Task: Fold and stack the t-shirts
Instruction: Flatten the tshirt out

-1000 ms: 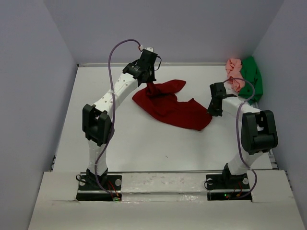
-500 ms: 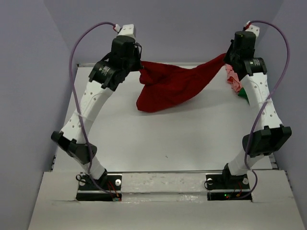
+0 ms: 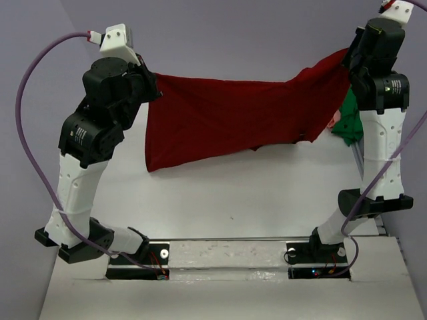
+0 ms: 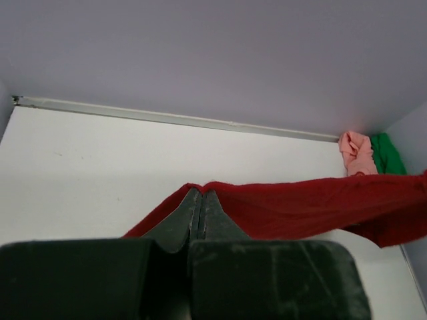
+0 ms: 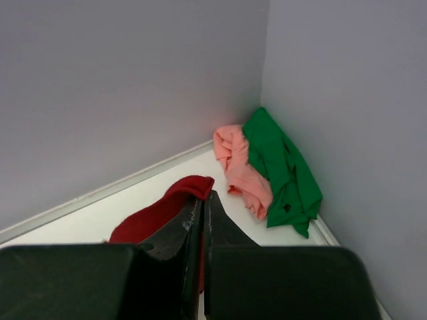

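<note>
White tabletop below, pale walls around: dark red t-shirt held stretched in the air between both arms.

I read the left gripper as clamped on one upper end of the shirt and the right gripper as clamped on the opposite end; both wrist views show the jaws together with red cloth between them. The shirt's long axis runs left to right, tilted up toward the right arm, and its body hangs below the grip line, deeper on the left side. To lay it flat I would lower both arms together toward the bare table. The pink t-shirt and green t-shirt lie bunched, touching, in the far right corner.
</note>
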You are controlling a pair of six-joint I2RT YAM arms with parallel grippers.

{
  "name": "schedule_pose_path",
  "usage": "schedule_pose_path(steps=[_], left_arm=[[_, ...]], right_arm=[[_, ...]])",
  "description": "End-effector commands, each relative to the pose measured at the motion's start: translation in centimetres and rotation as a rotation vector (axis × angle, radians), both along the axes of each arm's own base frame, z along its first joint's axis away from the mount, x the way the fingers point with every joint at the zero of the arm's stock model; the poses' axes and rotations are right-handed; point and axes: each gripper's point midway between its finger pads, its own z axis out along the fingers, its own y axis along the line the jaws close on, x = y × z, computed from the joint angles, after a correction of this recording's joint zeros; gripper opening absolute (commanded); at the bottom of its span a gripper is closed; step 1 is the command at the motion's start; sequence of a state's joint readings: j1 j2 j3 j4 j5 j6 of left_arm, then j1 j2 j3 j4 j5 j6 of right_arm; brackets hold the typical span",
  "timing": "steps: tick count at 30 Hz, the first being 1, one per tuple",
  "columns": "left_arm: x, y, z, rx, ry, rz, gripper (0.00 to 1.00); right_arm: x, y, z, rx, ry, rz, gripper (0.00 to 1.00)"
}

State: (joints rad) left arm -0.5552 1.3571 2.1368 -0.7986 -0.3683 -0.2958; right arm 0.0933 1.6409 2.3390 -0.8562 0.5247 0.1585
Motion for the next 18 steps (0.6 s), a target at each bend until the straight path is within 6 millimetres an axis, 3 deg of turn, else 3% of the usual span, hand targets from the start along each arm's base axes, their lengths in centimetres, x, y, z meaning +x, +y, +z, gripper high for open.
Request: schedule_pose_path(steps=[1, 3, 8, 12, 18], left_arm=[[-1.9, 3.5, 2.5, -0.005, -0.07, 0.116, 0.0], [-3.1, 4.6, 3.7, -0.018, -0.11, 0.136, 0.0], [-5.9, 7.6, 7.0, -0.045, -0.223, 0.19, 0.0], [-7.7, 9.3, 9.2, -0.057, -0.282, 0.217, 0.0], [-11.9, 11.7, 12.3, -0.127, -0.423, 0.216, 0.0]], right_arm=[[-4.5, -2.7, 5.4, -0.058, -0.117, -0.125, 0.0], [-5.7, -3.1, 6.9, -0.066, -0.161, -0.138, 0.0], [-12.0, -3.3, 13.7, -0.093, -0.376, -0.115, 0.0], [-16.2, -2.4, 17.5, -0.126, -0.503, -0.033, 0.0], [-20.6, 0.5, 20.2, -0.149, -0.627, 0.159, 0.0]])
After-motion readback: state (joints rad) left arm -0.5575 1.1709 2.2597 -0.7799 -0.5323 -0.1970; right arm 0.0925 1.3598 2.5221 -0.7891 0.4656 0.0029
